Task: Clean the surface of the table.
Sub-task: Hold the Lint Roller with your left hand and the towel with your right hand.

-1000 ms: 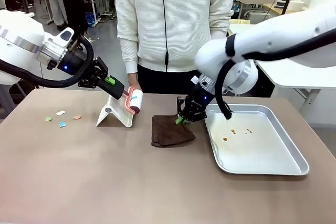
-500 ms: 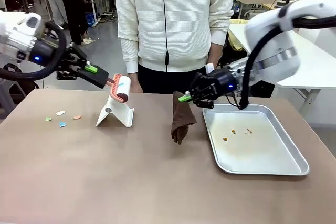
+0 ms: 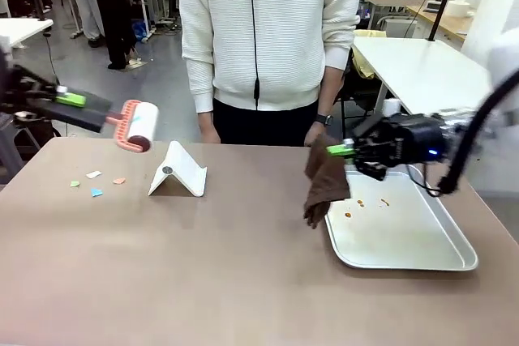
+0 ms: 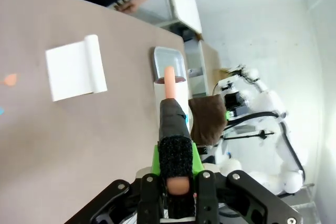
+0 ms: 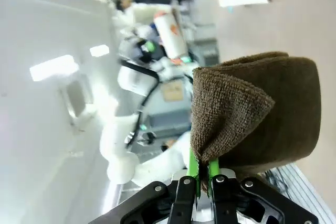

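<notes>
The greyish-brown table [image 3: 203, 265] carries small coloured paper scraps [image 3: 96, 182] at its far left. My left gripper [image 3: 71, 100] is shut on the handle of a lint roller [image 3: 143, 126], held in the air left of the white stand [image 3: 180, 169]. In the left wrist view the green pads [image 4: 176, 156] clamp the roller's black grip [image 4: 173, 124]. Over the left rim of the metal tray [image 3: 422, 257], my right gripper [image 3: 340, 150] is shut on a corner of a brown cloth [image 3: 324, 185], which hangs free. The right wrist view shows the cloth [image 5: 257, 108] draped from the gripper [image 5: 200, 169].
The tray holds a few small orange-brown crumbs [image 3: 365, 204]. A person in a white sweater [image 3: 268, 30] stands at the far edge, hands [image 3: 315, 131] low by the table. The near half of the table is bare. White tables [image 3: 422, 70] stand behind on the right.
The left gripper lifted the lint roller off the white stand and carried it left. The right gripper picked the brown cloth up from the table and moved it right to the tray's edge.
</notes>
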